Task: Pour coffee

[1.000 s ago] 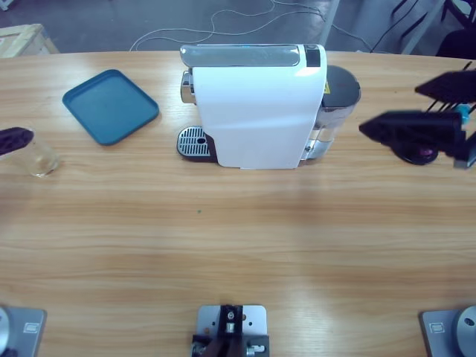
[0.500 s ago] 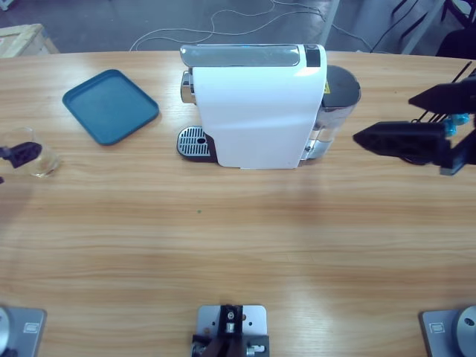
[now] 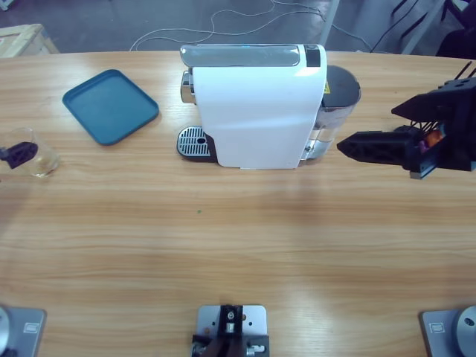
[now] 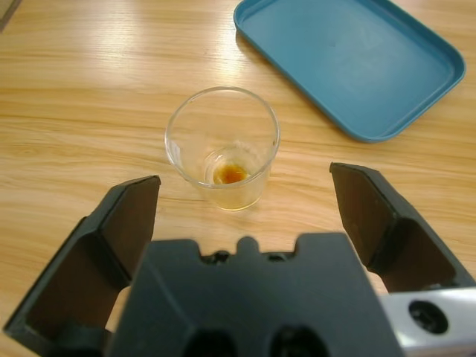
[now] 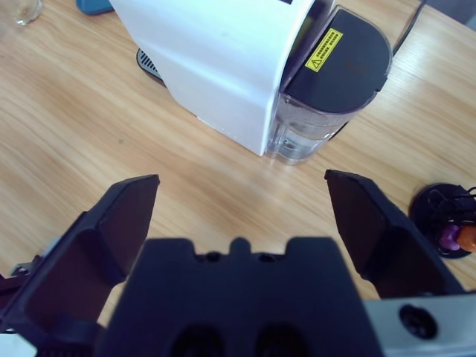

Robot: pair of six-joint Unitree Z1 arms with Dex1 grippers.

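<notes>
A long wooden table (image 3: 238,245) carries a white box-shaped coffee machine (image 3: 256,111) at its far edge, with a teal rectangular plastic tray (image 3: 110,105) toward the left. The right gripper (image 5: 242,197) hangs released beside the machine, likely waiting. The left gripper (image 4: 245,204), spread wide, frames a small clear glass tumbler (image 4: 222,146) holding the coffee (image 4: 230,174) near the left edge, apparently lining up a grasp.
</notes>
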